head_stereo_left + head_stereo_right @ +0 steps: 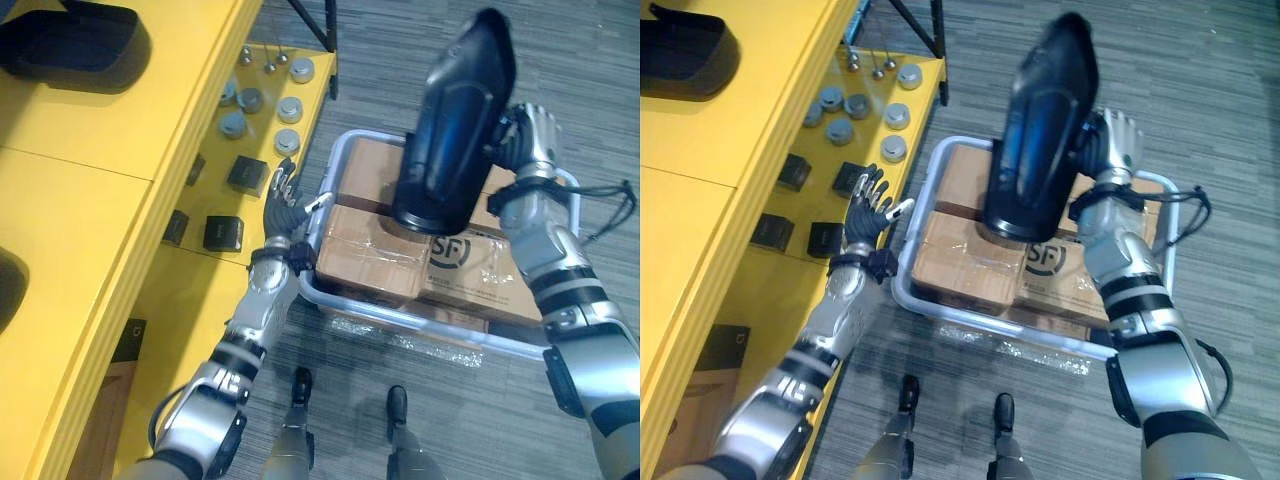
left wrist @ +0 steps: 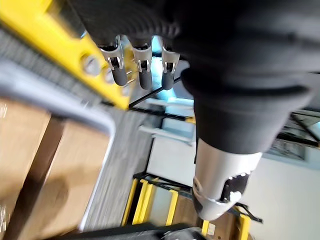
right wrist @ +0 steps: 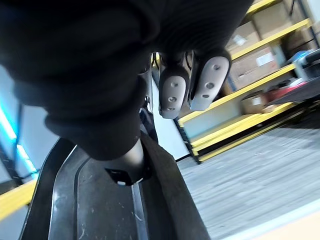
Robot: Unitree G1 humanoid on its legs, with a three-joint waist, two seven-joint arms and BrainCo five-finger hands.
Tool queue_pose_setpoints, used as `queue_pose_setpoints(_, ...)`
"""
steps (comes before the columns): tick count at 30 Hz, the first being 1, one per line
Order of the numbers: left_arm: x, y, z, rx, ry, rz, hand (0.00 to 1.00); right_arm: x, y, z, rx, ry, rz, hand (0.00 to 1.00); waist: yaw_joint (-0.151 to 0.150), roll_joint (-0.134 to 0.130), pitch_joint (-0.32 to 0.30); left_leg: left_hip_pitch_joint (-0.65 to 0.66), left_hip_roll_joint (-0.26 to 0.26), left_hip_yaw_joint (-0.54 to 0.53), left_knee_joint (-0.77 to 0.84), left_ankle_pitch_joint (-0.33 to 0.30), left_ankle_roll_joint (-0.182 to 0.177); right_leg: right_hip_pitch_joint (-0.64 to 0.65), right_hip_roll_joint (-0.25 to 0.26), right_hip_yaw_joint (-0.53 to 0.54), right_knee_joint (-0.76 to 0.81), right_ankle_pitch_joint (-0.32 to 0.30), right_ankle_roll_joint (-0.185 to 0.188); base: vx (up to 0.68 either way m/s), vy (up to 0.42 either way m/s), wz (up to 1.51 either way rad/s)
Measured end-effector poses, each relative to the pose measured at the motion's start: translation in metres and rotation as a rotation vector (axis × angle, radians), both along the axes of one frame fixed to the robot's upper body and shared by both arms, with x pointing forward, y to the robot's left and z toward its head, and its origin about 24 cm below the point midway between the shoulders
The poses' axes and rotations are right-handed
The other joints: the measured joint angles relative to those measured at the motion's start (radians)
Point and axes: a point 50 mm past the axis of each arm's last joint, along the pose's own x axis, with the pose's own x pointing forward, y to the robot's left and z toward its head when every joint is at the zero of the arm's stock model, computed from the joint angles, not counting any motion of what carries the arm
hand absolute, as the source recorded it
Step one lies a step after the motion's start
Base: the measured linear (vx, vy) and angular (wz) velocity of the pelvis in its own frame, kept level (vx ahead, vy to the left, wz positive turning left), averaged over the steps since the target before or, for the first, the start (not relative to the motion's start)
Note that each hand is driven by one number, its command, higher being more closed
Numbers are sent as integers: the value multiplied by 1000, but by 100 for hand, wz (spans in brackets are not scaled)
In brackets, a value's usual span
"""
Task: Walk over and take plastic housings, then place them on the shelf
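Right robot hand (image 1: 530, 135) is clamped on the black plastic housing (image 1: 455, 130), which it holds on end above the cart (image 1: 420, 325). The yellow shelf (image 1: 90, 200) is off to the robot's left. The left robot hand (image 1: 283, 205) is nearer it, with fingers spread and empty. The cart holds taped cardboard boxes (image 1: 370, 255). The shelf top carries another dark housing (image 1: 70, 40), and the lower level has metal discs (image 1: 288, 108) and black blocks (image 1: 222, 233).

Dark printed logo on cardboard box (image 1: 365, 255) top, beside black plastic housing (image 1: 455, 130). No other print legible.
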Motion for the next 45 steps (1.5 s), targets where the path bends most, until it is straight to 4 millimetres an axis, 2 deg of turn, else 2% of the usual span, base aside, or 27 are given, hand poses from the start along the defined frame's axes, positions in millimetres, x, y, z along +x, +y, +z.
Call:
queue_pose_setpoints(4, 12, 0, 13, -43, 43, -5, 0, -1, 36, 8, -1, -36, 107, 100, -14, -21, 0, 3, 25, 27, -10, 6, -8, -17, 22, 24, 1, 12, -9, -16, -33, -22)
queue_pose_setpoints(11, 13, -4, 36, -86, -2, -41, 0, -15, 73, 18, -34, -128, 243, 100, -41, -51, 0, 13, 40, 54, -10, 5, -12, -25, 35, 57, 5, 19, -11, -9, -9, -14)
queue_pose_setpoints(14, 13, -6, 44, -106, -18, -55, 0, -28, 91, 16, -62, -180, 326, 100, -52, -71, -2, 17, 42, 61, -9, 4, -13, -25, 37, 67, 5, 21, -10, -11, 11, -8)
queue_pose_setpoints(20, 0, -12, 53, -139, -91, -147, 0, -53, 97, -1, -33, -271, 414, 100, -46, -79, -4, 30, 43, 64, -7, 1, -17, -16, 37, 68, 10, 21, -10, -1, 3, -1)
queue_pose_setpoints(21, -5, -11, 51, -150, -107, -168, 100, -57, 97, -6, -27, -277, 430, 100, -46, -83, -7, 34, 43, 65, -5, 0, -18, -11, 37, 68, 9, 21, -10, 0, 0, 0)
queue_pose_setpoints(23, -13, -11, 38, -146, -114, -204, 100, -68, 97, -19, -19, -280, 468, 100, -45, -92, -13, 49, 45, 66, -5, -3, -21, 7, 39, 68, 6, 20, -9, 14, 7, 2)
queue_pose_setpoints(24, -19, -12, 25, -142, -105, -238, 100, -74, 98, -30, -15, -271, 502, 100, -43, -99, -16, 66, 45, 65, -6, -5, -23, 29, 39, 67, -4, 20, -9, 27, 13, 4)
queue_pose_setpoints(25, -27, -16, 15, -135, -108, -280, 100, -83, 104, -45, -9, -240, 569, 100, -39, -103, -19, 84, 46, 64, -6, -9, -25, 50, 40, 66, -6, 19, -8, 26, 14, 7)
queue_pose_setpoints(26, -31, -17, 8, -127, -99, -291, 100, -90, 106, -52, 13, -240, 602, 100, -38, -104, -21, 98, 46, 62, -7, -11, -25, 65, 40, 65, -11, 18, -8, 26, 16, 7)
queue_pose_setpoints(27, -38, -17, -5, -128, -83, -310, 100, -104, 113, -64, 36, -236, 677, 100, -35, -104, -32, 117, 45, 61, -15, -12, -25, 86, 38, 60, -18, 14, -8, 39, 17, 13)
queue_pose_setpoints(28, -49, -18, -21, -140, -64, -328, 100, -119, 120, -80, 65, -209, 756, 100, -36, -107, -53, 137, 40, 56, -30, -12, -25, 102, 34, 51, -17, -3, -11, 40, 17, 15)
queue_pose_setpoints(29, -56, -21, -27, -145, -62, -346, 100, -126, 123, -90, 68, -178, 791, 100, -36, -106, -72, 138, 39, 52, -35, -12, -25, 104, 32, 41, -17, -8, -10, 60, 18, 23)
queue_pose_setpoints(31, -78, -18, -64, -144, 5, -335, 100, -153, 123, -123, 158, -93, 863, 100, -32, -108, -132, 180, 35, 41, -59, -12, -25, 141, 28, 25, -16, -29, -13, 75, 16, 23)
queue_pose_setpoints(33, -94, -15, -86, -156, 62, -324, 100, -166, 121, -143, 220, -21, 870, 100, -35, -108, -181, 210, 29, 31, -80, -12, -25, 169, 22, 11, -15, -46, -14, 81, 17, 21)
queue_pose_setpoints(34, -110, -12, -107, -173, 117, -305, 100, -178, 119, -161, 272, 56, 870, 100, -33, -109, -244, 224, 26, 27, -95, -12, -25, 175, 18, 6, -8, -61, -11, 107, 23, 18)
queue_pose_setpoints(39, -154, -3, -156, -192, 289, -238, 100, -206, 119, -202, 488, 265, 890, 100, -28, -108, -324, 310, 13, 16, -127, -19, -23, 248, 3, -17, 2, -99, -6, 84, 18, 15)
queue_pose_setpoints(40, -163, 0, -167, -196, 328, -221, 100, -210, 119, -209, 540, 311, 895, 0, -27, -108, -349, 315, 10, 14, -130, -20, -22, 257, 1, -19, 2, -104, -5, 45, 14, 7)
queue_pose_setpoints(41, -170, 2, -175, -210, 362, -202, 100, -212, 119, -215, 598, 345, 905, 0, -27, -107, -361, 326, 7, 11, -132, -21, -21, 265, -2, -21, 2, -107, -3, 32, 13, 8)
queue_pose_setpoints(45, -183, 9, -186, -217, 406, -145, 100, -216, 118, -223, 679, 395, 915, 0, -26, -107, -397, 340, 2, 2, -140, -27, -22, 275, -8, -30, 3, -118, 3, -9, 12, 6)
